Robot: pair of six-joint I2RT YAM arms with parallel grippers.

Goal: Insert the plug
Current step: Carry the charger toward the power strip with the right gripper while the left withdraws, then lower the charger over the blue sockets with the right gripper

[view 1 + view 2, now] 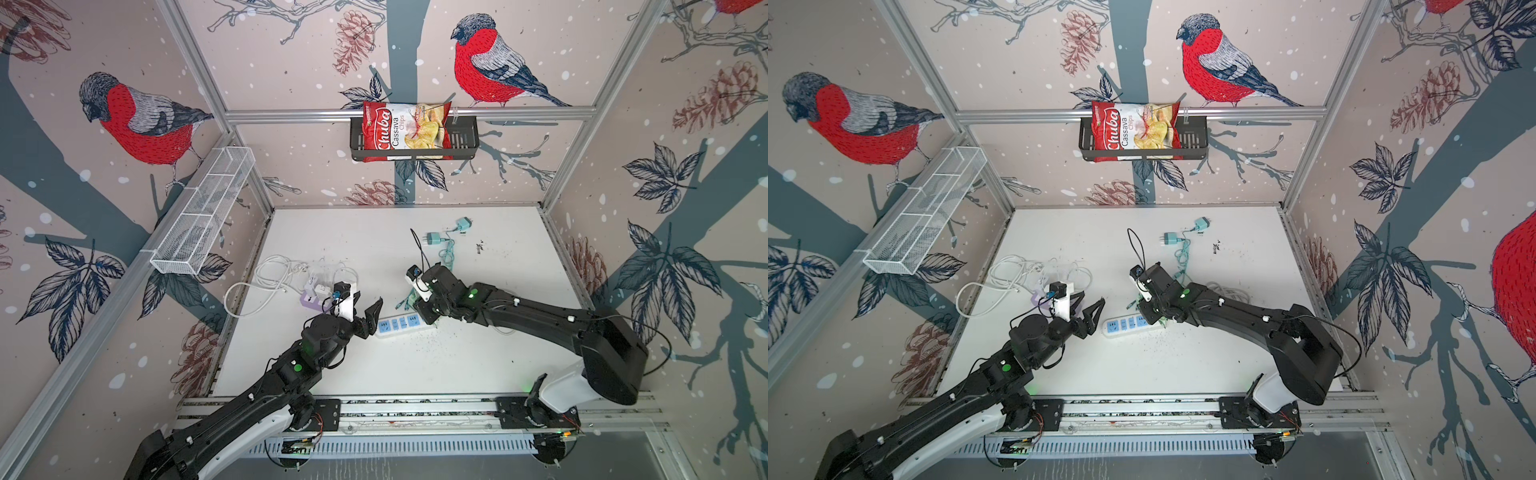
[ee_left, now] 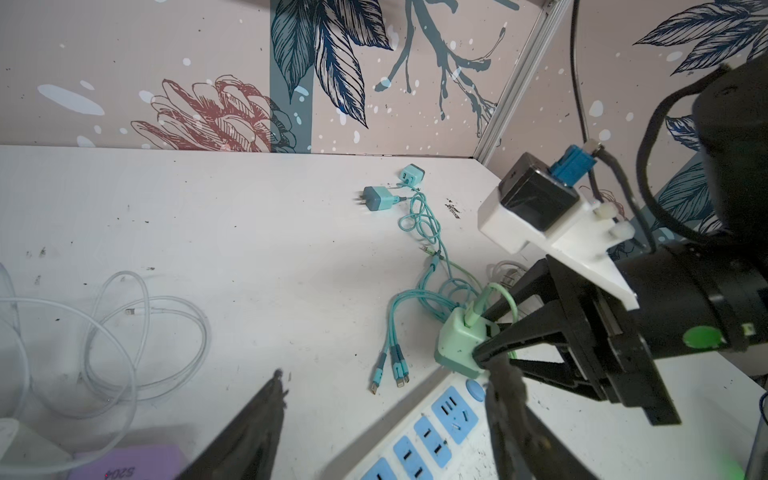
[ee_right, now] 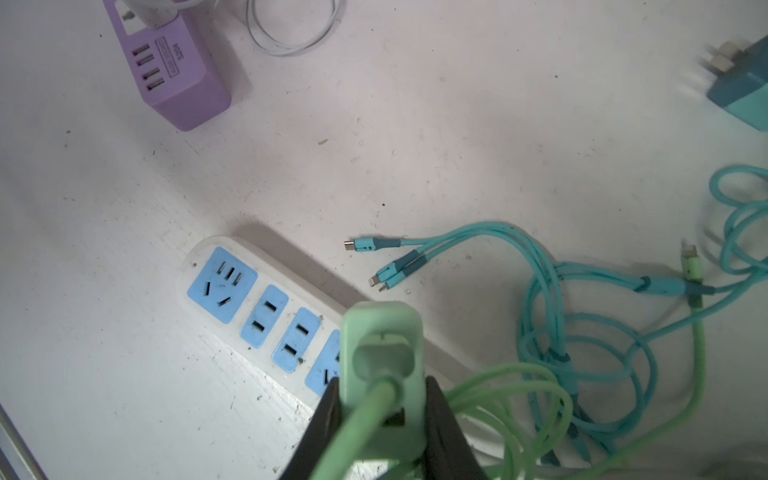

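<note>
The right arm [image 1: 540, 316] reaches in from the right, and its jaws are closed tight on a pale green charger plug [image 3: 382, 332], one black finger on each flank. The plug's green cable [image 3: 519, 399] leaves its top and loops away beside it. The plug is held in the air by the right end of the white power strip [image 1: 399, 324]. The left wrist view shows it [image 2: 455, 336] held up clear of the strip, beside the round blue switch. Its prongs are not in the slots.

The strip lies at a slant near the middle of the counter [image 1: 478, 361]. Its four blue sockets [image 3: 266, 316] are bare.

The left arm [image 1: 291, 374] comes in from the near left. Its jaws stand wide apart and hold nothing, just beside the strip's left end. In the left wrist view one finger [image 2: 511, 419] crosses above the strip and the other [image 2: 253, 432] is over bare counter.

A purple USB hub [image 3: 178, 83] sits left of the strip, with loose white cables [image 1: 270, 274] coiled beyond it. A teal multi-head cable [image 3: 457, 245] trails from beside the plug toward the far side. There, two teal chargers [image 1: 434, 239] [image 1: 463, 224] lie well apart from the strip.
</note>
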